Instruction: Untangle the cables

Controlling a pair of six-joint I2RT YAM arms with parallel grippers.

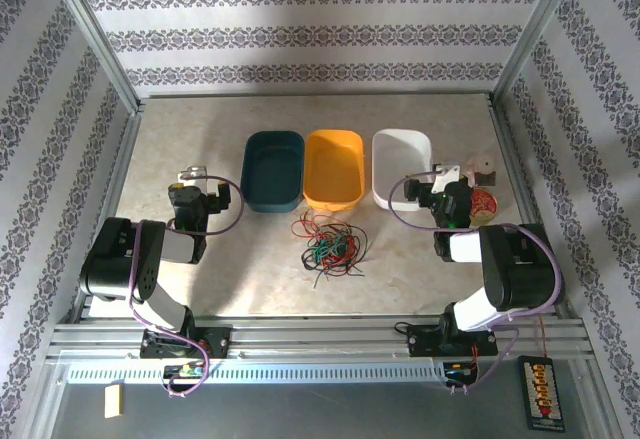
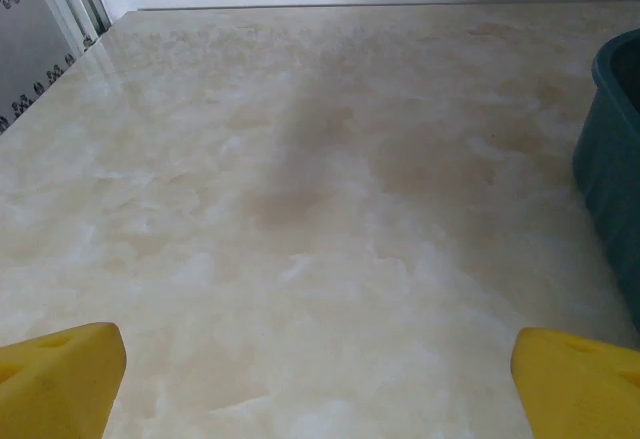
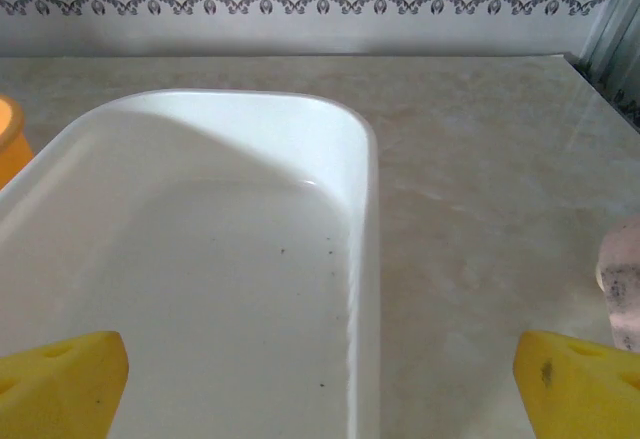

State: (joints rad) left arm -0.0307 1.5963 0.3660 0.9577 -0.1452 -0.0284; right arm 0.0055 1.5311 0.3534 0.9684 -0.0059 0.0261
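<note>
L gripper (image 2: pixel 320 387) jaws spread wide, empty, over bare table (image 1: pixel 200 124). Its pads (image 2: pixel 60 374) are matte yellow wedges. R gripper (image 3: pixel 320 391) is equally wide, holding nothing, poised over near end of white tub (image 3: pixel 366 209), which is smooth, glossy, w/ rounded corners. Table top is beige w/ marble-look mottling and slight sheen.

Cables (image 1: pixel 330 242): thin red, green & black loops in a loose tangled heap mid-table, just in front of orange tub (image 1: pixel 334 199), between the arms, well apart from both grippers.

Teal tub (image 1: pixel 273 202) is left of orange. Small round tin with red lid sits beside R gripper.
</note>
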